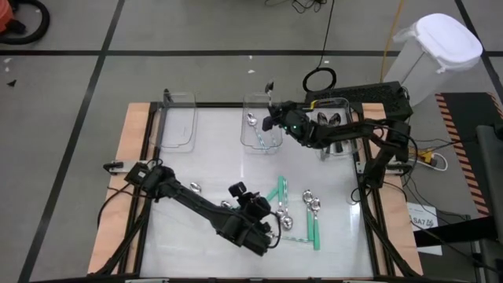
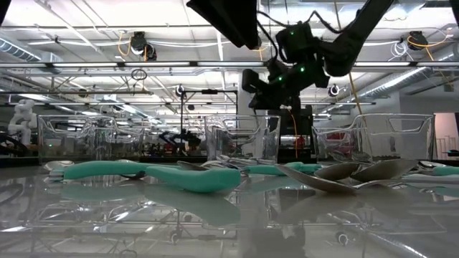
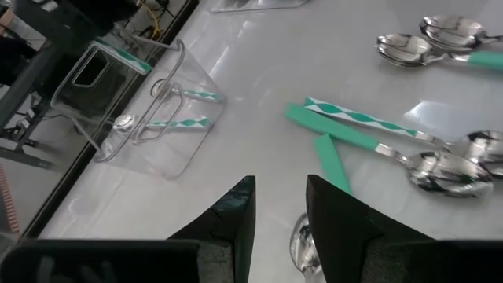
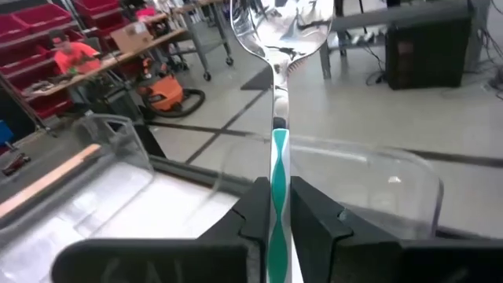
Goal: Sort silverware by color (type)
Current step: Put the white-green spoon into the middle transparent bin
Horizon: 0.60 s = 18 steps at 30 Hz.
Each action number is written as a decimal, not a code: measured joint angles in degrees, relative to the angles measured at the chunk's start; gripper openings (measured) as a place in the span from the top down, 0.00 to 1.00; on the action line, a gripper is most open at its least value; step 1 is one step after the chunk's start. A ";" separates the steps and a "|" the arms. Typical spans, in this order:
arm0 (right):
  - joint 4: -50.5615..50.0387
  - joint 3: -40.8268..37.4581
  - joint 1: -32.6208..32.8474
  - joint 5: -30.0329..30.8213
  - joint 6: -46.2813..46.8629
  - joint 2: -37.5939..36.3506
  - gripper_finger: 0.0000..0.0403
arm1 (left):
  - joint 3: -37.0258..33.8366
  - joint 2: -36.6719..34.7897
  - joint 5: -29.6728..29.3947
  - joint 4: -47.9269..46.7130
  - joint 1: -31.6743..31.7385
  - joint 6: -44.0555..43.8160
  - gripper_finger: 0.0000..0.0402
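Right gripper (image 4: 273,206) pinching teal spoon (image 4: 277,86) above middle bin (image 1: 260,126), left gripper (image 3: 279,206) spread (empty) over surface (image 1: 220,169).

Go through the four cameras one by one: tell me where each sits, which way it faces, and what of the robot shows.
High view: above the table, looking straight down; both arms show, the right tool over the middle bin.
Low view: at table-top height, looking across teal-handled spoons; the right arm hangs above.
Left wrist view: on the left arm, facing the table past its parted fingers.
Right wrist view: on the right arm, its tool shut on a teal-handled spoon held upright.
Shared: the high and right wrist views both show that bin.
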 joint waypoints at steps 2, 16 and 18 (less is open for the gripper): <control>0.41 0.00 -0.12 0.04 -0.08 1.07 0.89 | 0.00 0.00 0.00 0.00 0.23 -0.40 0.71; 0.88 0.02 -0.78 -0.02 -2.14 3.18 0.84 | 0.00 0.02 0.15 0.24 1.24 -2.34 0.71; 0.24 0.02 -0.75 -0.06 -3.48 2.68 0.84 | 0.00 0.02 0.15 0.24 1.24 -2.34 0.71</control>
